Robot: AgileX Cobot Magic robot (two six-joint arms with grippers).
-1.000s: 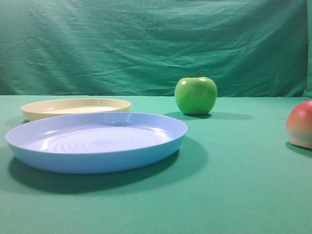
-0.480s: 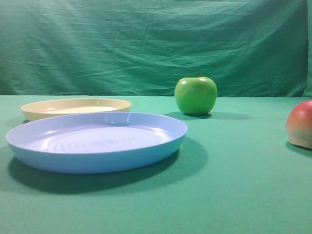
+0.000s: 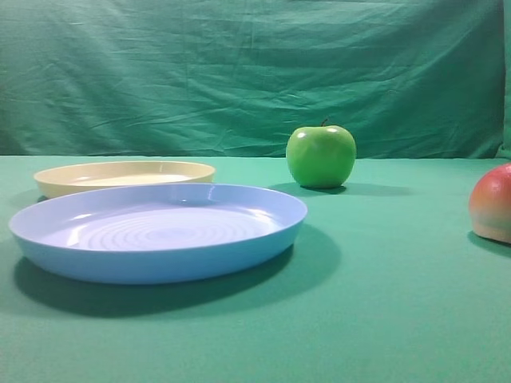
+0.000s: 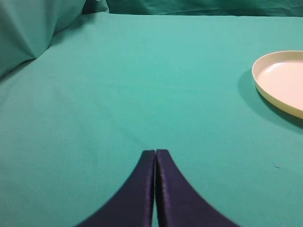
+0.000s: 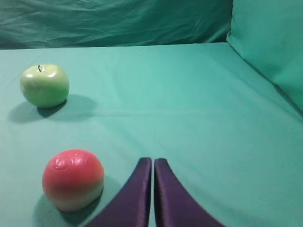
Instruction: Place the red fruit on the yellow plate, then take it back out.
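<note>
Red fruit (image 5: 73,178) on cloth, just left of right fingers (image 5: 142,189) clenched empty, left fingers (image 4: 144,189) clenched

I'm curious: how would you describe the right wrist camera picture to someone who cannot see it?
A red fruit sits on a green cloth, just left of the dark, closed right tool, which holds nothing. A green apple stands farther back on the left.
</note>
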